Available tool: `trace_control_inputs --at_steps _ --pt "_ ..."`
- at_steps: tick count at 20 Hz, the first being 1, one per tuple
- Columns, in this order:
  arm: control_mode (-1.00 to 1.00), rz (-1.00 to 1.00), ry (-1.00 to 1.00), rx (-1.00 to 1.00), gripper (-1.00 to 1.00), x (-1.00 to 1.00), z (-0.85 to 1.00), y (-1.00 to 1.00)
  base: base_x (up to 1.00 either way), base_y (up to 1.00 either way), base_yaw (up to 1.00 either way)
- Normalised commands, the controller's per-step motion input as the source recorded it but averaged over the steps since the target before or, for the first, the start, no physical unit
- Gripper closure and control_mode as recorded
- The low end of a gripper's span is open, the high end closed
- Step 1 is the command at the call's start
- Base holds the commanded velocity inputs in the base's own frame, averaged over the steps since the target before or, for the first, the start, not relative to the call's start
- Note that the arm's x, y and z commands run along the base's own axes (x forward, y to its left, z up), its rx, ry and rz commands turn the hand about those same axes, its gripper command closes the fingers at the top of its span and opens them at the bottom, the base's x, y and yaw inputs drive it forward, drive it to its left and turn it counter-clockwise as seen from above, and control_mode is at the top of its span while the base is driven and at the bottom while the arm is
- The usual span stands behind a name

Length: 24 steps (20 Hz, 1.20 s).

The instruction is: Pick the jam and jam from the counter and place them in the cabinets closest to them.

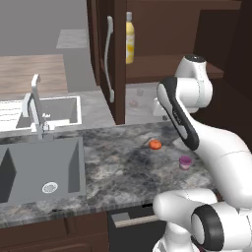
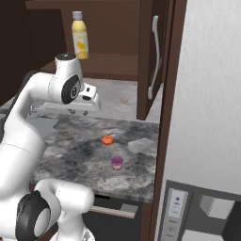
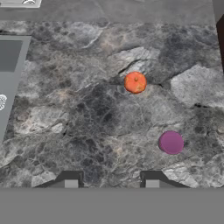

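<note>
The pinkish-purple jam (image 1: 185, 162) (image 2: 117, 162) (image 3: 171, 142) stands on the dark marbled counter (image 3: 100, 118), near its front edge. My gripper (image 3: 111, 183) (image 2: 77, 112) hangs well above the counter, pointing down, open with nothing between its fingertips. In the hand view the jar lies right of and a little beyond the right fingertip (image 3: 152, 181). The bright red jam is out of view. The dark brown cabinet (image 1: 162, 69) (image 2: 110, 63) above the counter has its door (image 1: 117, 59) (image 2: 149, 56) swung open, showing a brown shelf.
An orange-red round fruit (image 1: 155, 144) (image 2: 108, 140) (image 3: 134, 82) lies behind the jar. A yellow bottle (image 1: 129, 43) (image 2: 79, 40) stands on the cabinet shelf. The sink (image 1: 39, 167) with its tap (image 1: 35, 106) is to the left. Small pale reflections show under the cabinet.
</note>
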Motion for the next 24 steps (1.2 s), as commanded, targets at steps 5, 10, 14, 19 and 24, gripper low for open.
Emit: trace_control_inputs --at_steps 5,10,14,19,24 --pt "-1.00 0.01 0.00 0.00 -1.00 -0.02 -0.04 -0.08 0.00 0.00 0.00" --pt "-1.00 0.02 0.00 0.00 -1.00 -0.19 -0.08 -0.42 0.00 0.00 0.00" --pt "-1.00 0.00 0.00 -0.02 -1.00 -0.25 -0.11 -0.42 0.00 0.00 0.00" --pt "-1.00 0.00 0.00 -0.06 -1.00 -0.22 -0.12 -0.26 0.00 0.00 0.00" --pt "-1.00 0.00 0.00 -0.02 -1.00 -0.01 0.00 0.00 0.00 0.00 0.00"
